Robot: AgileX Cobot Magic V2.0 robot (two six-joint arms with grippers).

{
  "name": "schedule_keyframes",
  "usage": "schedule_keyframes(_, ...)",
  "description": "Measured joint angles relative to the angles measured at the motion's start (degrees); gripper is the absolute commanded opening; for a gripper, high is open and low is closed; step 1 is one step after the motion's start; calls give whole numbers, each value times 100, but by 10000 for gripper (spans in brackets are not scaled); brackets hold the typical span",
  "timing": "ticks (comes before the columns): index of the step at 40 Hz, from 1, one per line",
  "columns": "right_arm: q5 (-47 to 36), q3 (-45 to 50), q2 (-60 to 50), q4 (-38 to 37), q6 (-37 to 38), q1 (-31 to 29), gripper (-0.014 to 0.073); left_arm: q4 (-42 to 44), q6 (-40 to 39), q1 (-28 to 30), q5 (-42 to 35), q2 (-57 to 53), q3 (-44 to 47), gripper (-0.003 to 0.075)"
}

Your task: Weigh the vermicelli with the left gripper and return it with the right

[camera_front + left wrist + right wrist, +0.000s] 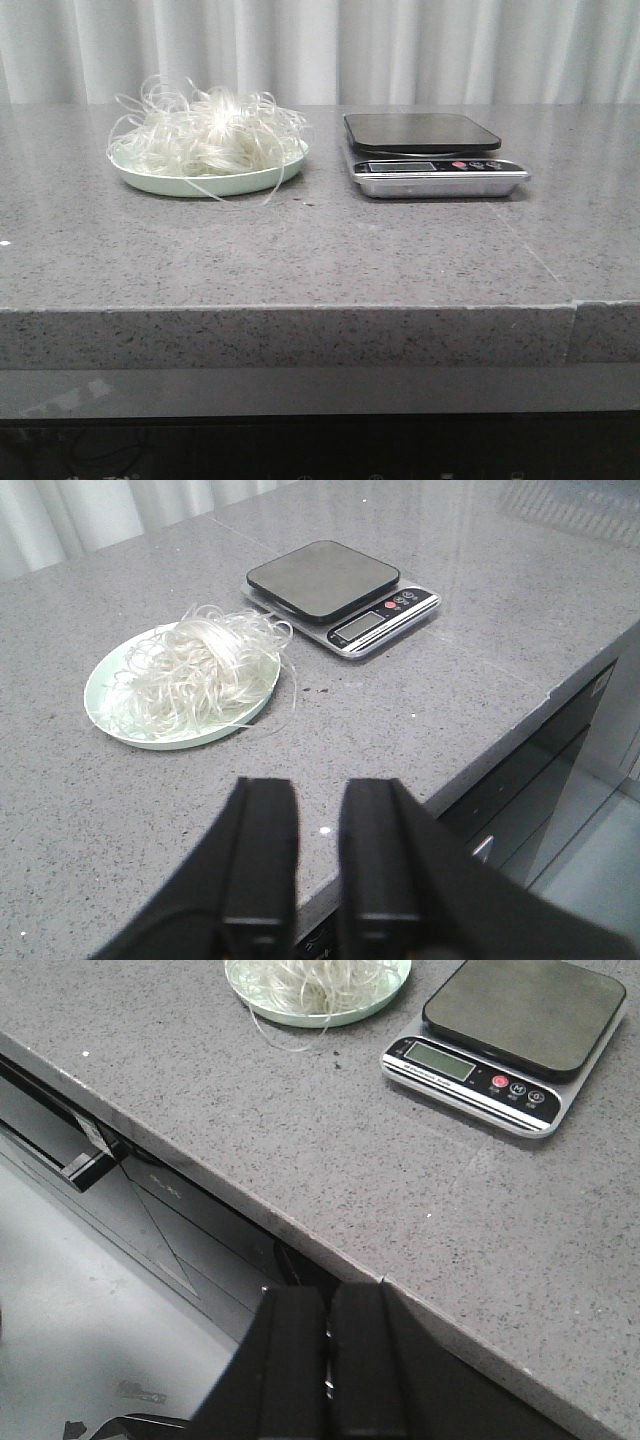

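The vermicelli (205, 135) is a loose whitish tangle heaped on a pale green plate (215, 185) at the back left of the table. It also shows in the left wrist view (195, 670) and partly in the right wrist view (315, 980). Neither gripper shows in the front view. My left gripper (320, 790) is black, a little open and empty, low over the table's front edge, well short of the plate (100, 695). My right gripper (328, 1295) is shut and empty, hanging off the table's front edge, far from the plate (300, 1015).
A digital kitchen scale (430, 150) with a dark platform and silver base stands to the right of the plate; it also shows in the left wrist view (325, 580) and the right wrist view (520, 1010). The grey stone table (300, 250) has a seam at the right. Curtains hang behind.
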Motion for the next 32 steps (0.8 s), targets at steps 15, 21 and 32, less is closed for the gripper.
schedule_keyframes(15,0,0,0,0,0,0,152,0,0,0,0,0,0,155)
schedule_keyframes(21,0,0,0,0,0,0,152,0,0,0,0,0,0,155)
schedule_keyframes(32,9,0,0,0,0,0,152,-13,0,82,0,-9,10,155)
